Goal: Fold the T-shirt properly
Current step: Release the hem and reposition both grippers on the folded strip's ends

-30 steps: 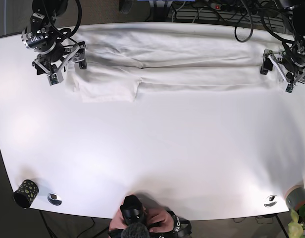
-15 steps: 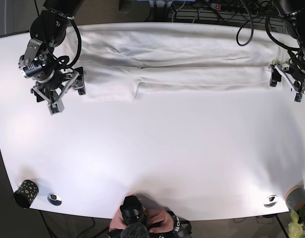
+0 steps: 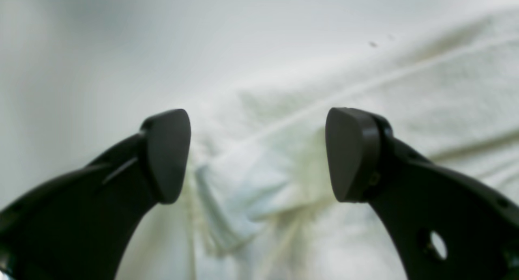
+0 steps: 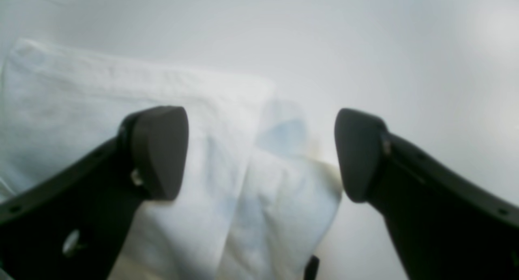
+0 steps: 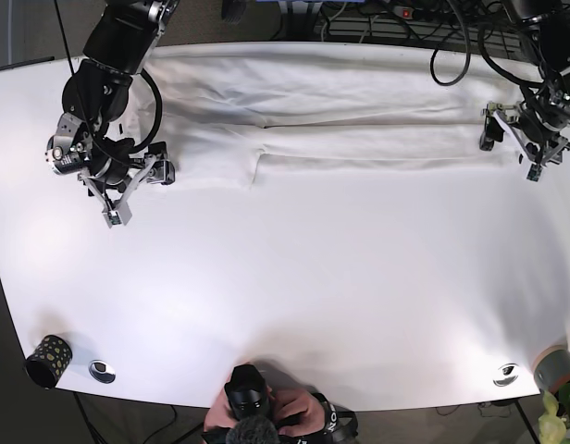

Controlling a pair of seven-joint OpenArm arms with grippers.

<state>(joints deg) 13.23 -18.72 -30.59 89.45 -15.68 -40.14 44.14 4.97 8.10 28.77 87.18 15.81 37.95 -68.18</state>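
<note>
The left gripper gapes over the T-shirt hem. The right gripper, also spread, frames its folded sleeve corner.

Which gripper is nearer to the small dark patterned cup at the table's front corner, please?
Right. The right gripper is on the cup's side of the table; the left gripper is at the opposite end.

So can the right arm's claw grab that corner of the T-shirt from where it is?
Probably yes. The right gripper is open, with the T-shirt corner lying right between its fingers and nothing covering it. In the base view it sits at the shirt's edge, so it likely only needs to drop and close.
</note>
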